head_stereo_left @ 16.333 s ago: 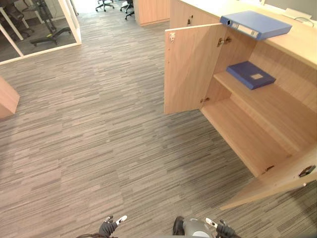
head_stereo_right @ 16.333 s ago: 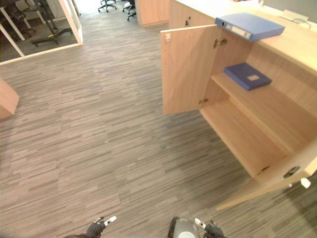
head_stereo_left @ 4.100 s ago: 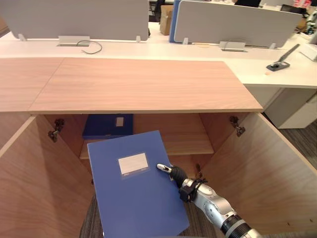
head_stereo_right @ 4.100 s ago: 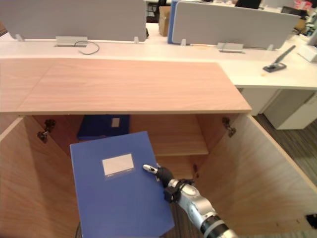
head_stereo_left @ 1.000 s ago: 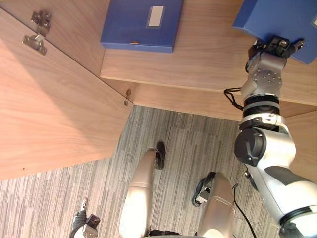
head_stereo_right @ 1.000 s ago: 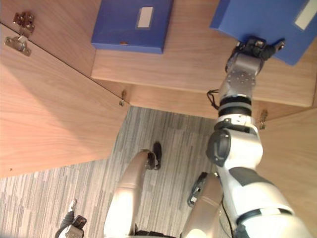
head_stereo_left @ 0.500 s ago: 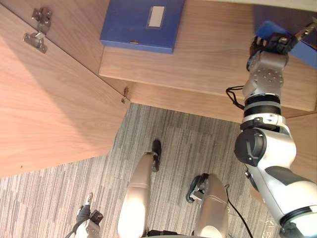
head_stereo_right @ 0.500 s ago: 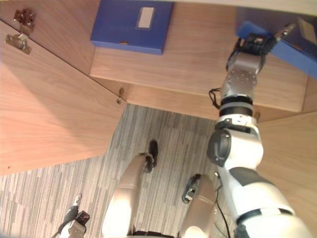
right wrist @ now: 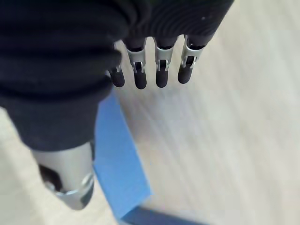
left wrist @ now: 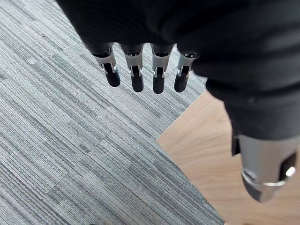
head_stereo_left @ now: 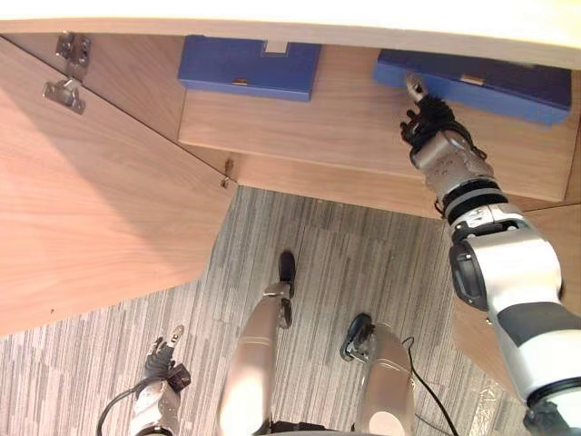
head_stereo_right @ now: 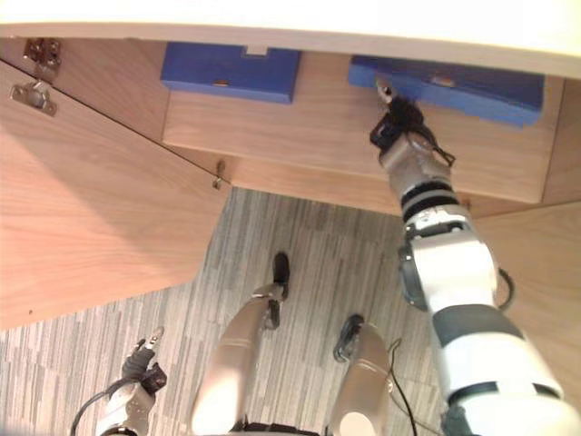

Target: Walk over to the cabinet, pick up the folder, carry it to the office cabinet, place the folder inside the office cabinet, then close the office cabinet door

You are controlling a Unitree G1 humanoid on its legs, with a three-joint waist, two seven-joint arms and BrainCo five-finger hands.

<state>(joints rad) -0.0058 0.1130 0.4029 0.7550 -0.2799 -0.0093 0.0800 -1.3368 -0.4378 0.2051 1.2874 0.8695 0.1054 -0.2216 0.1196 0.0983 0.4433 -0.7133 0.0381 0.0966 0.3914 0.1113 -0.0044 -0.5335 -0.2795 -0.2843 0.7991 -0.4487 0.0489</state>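
The blue folder (head_stereo_left: 481,84) lies flat on the right part of the cabinet shelf (head_stereo_left: 336,127); the right wrist view has its corner (right wrist: 119,173) resting on the wood. My right hand (head_stereo_left: 428,118) hovers at the folder's left front corner, open, its fingers (right wrist: 161,68) straight and holding nothing. A second blue folder (head_stereo_left: 250,65) lies on the left of the same shelf. My left hand (head_stereo_left: 159,381) hangs low by my side over the carpet, its fingers (left wrist: 145,72) relaxed and straight.
The cabinet's left door (head_stereo_left: 91,209) stands wide open with a metal hinge (head_stereo_left: 65,89) on its inner face. The right door (head_stereo_left: 567,263) is open too. The cabinet top (head_stereo_left: 363,23) overhangs the shelf. Striped grey carpet (head_stereo_left: 345,263) lies below.
My right hand has let go of the folder, which now lies flat on the shelf. The hand has drawn back leftward to the folder's corner with fingers straightened.
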